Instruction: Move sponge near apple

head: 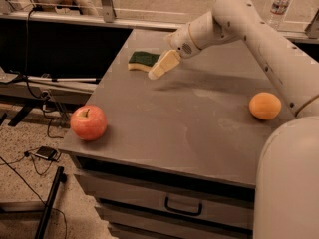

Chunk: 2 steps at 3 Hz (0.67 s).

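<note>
The sponge (143, 59), dark green on top with pale yellow foam beneath, lies flat at the back left of the grey table top (189, 128). My gripper (160, 67) hangs at the end of the white arm, right next to the sponge's right end, pointing down and left at it and low over the table. I cannot tell whether it touches the sponge. The red-pink apple (88, 122) stands at the front left corner of the table, far in front of the sponge.
An orange round fruit (264, 105) sits near the table's right edge. A water bottle (279, 6) stands at the back right. My white arm crosses the right side of the view. The floor, cables and a black stand lie to the left, with a drawer handle (183, 206) below.
</note>
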Each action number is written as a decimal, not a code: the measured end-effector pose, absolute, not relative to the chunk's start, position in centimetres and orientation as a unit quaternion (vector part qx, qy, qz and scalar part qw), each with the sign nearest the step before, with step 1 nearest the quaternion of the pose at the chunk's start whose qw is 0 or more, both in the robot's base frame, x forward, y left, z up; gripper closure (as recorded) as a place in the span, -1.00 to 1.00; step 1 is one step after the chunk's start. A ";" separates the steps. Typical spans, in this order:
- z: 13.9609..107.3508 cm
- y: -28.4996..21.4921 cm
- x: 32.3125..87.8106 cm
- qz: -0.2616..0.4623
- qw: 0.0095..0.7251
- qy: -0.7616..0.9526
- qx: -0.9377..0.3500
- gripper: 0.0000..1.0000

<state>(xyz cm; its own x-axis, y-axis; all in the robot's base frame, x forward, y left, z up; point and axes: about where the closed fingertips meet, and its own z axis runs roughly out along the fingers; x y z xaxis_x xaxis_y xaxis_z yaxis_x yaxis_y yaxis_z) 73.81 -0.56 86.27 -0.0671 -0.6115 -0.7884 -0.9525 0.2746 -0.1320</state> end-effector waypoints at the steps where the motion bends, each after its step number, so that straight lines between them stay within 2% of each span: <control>1: 85.4 -0.2 73.8 0.223 0.381 0.699 -0.563 -0.65; 2: 84.7 0.5 73.6 0.229 0.367 0.701 -0.567 0.01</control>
<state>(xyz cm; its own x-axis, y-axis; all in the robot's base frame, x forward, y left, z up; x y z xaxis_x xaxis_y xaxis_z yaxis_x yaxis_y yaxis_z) 73.57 0.49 84.71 -0.0868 -0.6269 -0.7743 -0.9629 0.2521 -0.0961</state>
